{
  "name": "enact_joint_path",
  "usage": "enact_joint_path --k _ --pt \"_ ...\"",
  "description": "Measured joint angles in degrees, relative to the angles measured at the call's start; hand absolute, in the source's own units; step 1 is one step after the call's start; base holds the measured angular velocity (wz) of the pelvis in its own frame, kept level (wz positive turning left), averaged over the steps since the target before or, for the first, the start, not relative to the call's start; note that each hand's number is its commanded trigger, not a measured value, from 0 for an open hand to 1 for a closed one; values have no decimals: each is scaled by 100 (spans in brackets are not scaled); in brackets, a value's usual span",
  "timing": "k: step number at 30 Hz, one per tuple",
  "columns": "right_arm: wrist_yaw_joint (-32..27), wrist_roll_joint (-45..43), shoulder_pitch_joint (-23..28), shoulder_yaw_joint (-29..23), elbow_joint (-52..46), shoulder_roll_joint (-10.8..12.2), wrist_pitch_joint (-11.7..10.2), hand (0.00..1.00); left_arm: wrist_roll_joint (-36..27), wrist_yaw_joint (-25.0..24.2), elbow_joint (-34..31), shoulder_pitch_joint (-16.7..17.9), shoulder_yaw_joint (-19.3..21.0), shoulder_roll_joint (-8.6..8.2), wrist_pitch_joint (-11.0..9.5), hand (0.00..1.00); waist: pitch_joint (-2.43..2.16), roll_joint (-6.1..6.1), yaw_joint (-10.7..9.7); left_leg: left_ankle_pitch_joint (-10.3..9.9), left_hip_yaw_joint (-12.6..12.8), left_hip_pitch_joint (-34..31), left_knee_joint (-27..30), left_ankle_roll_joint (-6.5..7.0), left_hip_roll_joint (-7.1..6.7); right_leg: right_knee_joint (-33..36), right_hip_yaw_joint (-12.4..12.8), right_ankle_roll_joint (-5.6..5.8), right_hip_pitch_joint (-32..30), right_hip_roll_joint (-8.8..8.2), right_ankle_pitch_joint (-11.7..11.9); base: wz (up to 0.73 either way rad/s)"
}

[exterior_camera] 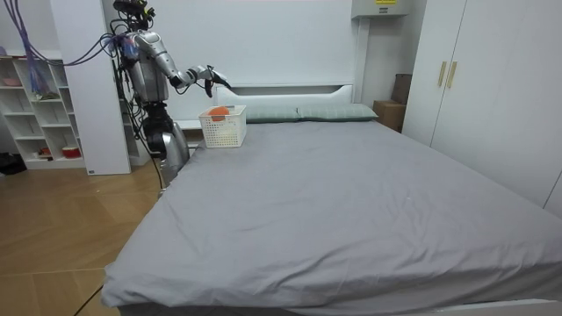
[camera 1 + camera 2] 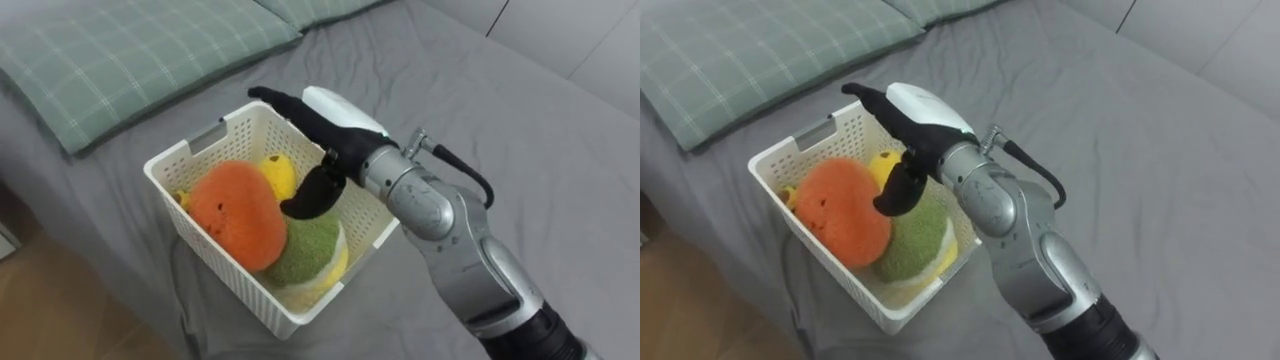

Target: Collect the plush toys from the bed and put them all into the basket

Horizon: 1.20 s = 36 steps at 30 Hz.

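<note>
Your robot stands on the wooden floor at the head corner of the bed [image 2: 520, 120], on the room view's left, with white shelves [image 1: 35, 105] behind it, and reaches its right arm out over a white basket [image 2: 228, 285] that sits on the grey cover near the bed's edge. The right hand [image 2: 325, 130] hangs open above the basket and holds nothing. Its dark fingers [image 2: 272, 98] stretch out nearly straight past the far rim, and the thumb [image 2: 312, 195] points down into the basket. The thumb tip sits right at the place where two toys meet, and you cannot tell whether it touches them or hovers just above.

The toys you can see are all inside the basket. An orange round plush toy [image 2: 235, 215] fills the side nearest the floor, a green plush toy [image 2: 305, 250] lies against it under the thumb, and a yellow toy [image 2: 281, 176] shows between them, toward the far wall. A pale green checked pillow [image 2: 120, 50] lies on the bed just beyond the basket, apart from it.
</note>
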Motion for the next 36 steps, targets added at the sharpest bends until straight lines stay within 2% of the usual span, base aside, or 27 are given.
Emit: enact_joint_path --k 4,7,11,15,17,19,22,23,24,26,27,28,29,30,32,33,35,36 --pt "-55 71 0 -44 0 -10 -84 0 28 0 108 -20 -3 -2 -38 0 64 111 -128 -1 38 59 0 2 1 0 189 0 23 10 0 -6" --pt "-243 393 0 -206 0 -26 -202 0 -18 -2 118 -22 -19 -27 -43 0 85 223 -174 -3 107 60 -2 4 13 3 307 -1 -23 17 1 -11" --pt "-626 939 15 -509 0 -29 -321 0 -12 -1 115 3 -67 -58 -42 0 40 364 -303 -1 159 63 -41 8 23 6 366 -1 -95 16 1 -6" --pt "-1028 1477 59 -937 0 -27 -513 0 -14 6 114 46 -107 -156 -101 0 -19 429 -491 25 277 96 -63 29 40 0 432 1 -94 9 1 -14" --pt "-1250 1878 134 -1241 -8 -35 -720 0 -20 5 114 161 -100 -169 -268 0 -29 434 -617 23 465 225 -158 35 80 -8 611 2 -75 30 3 -37" --pt "-1427 2198 340 -1480 -123 -63 -821 0 -30 -6 114 259 -70 -173 -355 0 -41 442 -685 12 626 318 -218 42 118 -10 741 6 -64 52 13 -43" --pt "-1646 2717 573 -1800 -260 -176 -1007 0 -262 -41 110 364 -46 -203 -410 0 -37 471 -1078 -19 763 339 -229 54 147 -2 848 2 -108 62 30 -28" --pt "-1725 2998 684 -1951 -300 -267 -1071 0 -285 -48 110 374 -33 -206 -421 0 -34 487 -1178 -28 849 368 -246 56 164 -2 942 -3 -124 73 39 -32" --pt "-1761 3160 760 -2044 -319 -300 -1104 0 -294 -48 110 385 -28 -210 -447 0 -39 496 -1188 -37 910 398 -262 56 180 -1 1000 -6 -131 87 47 -50" --pt "-1935 3706 1058 -2466 -338 -338 -1243 0 -353 -49 109 463 14 -233 -571 0 -105 557 -1378 -54 1077 444 -316 50 218 -5 1198 -11 -165 122 78 -40" --pt "-2003 3823 1122 -2547 -339 -357 -1272 0 -358 -49 110 479 7 -240 -592 0 -108 581 -1427 -54 1106 453 -328 50 221 -1 1226 -10 -169 132 79 -29" --pt "-2111 4101 1234 -2709 -331 -403 -1324 0 -357 -51 116 552 8 -261 -637 0 -115 604 -1537 -59 1192 491 -358 51 234 -1 1287 -12 -169 147 81 -24" --pt "-2146 4395 1375 -2905 -273 -428 -1426 0 -350 -55 103 580 8 -268 -657 0 -110 637 -1730 -63 1207 511 -370 51 236 -4 1315 -13 -165 152 83 -21" --pt "-2186 4502 1465 -2999 -238 -430 -1471 0 -350 -55 95 596 7 -268 -666 0 -115 650 -1791 -63 1213 525 -380 51 237 -2 1339 -12 -167 154 83 -15" --pt "-2368 4854 1755 -3304 -52 -450 -1485 0 -361 -54 88 639 10 -263 -731 0 -107 682 -1986 -88 1359 587 -401 35 272 3 1482 -21 -190 198 88 -30" --pt "-2398 4937 1835 -3389 -7 -442 -1485 0 -362 -54 72 639 10 -259 -744 0 -108 682 -2041 -94 1364 580 -399 32 278 3 1482 -25 -191 202 90 -17" --pt "-2555 5075 2142 -3730 163 -440 -1513 0 -351 -64 46 690 30 -254 -787 0 -107 680 -2286 -116 1396 594 -399 18 302 3 1502 -26 -204 223 91 -7" --pt "-2598 5142 2182 -3816 247 -440 -1514 0 -351 -65 40 682 32 -252 -789 0 -107 678 -2319 -124 1427 594 -399 14 312 3 1529 -29 -208 233 93 -20"
